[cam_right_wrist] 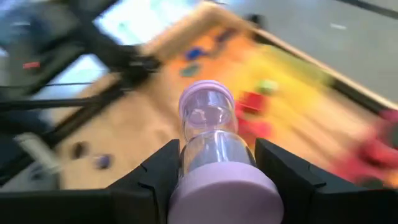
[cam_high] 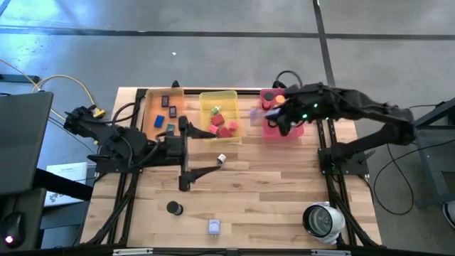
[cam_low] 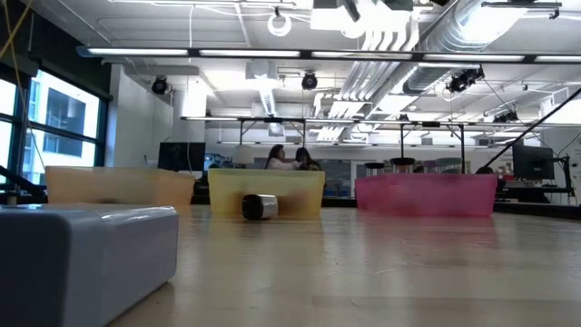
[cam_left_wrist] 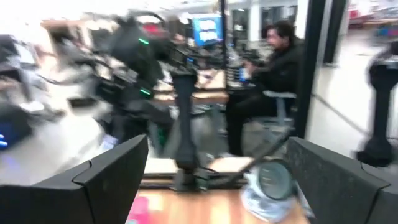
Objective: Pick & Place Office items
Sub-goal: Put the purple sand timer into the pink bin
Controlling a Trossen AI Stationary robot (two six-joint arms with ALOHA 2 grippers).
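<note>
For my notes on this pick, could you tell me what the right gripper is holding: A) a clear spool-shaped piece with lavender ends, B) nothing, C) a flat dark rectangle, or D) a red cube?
A: in the right wrist view the right gripper is shut on the clear spool-shaped piece with lavender ends, gripped between its dark fingers.

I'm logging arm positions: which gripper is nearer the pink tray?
Right. The right gripper, shut on a lavender spool, hangs over the pink tray; the open left gripper is mid-table, well away.
</note>
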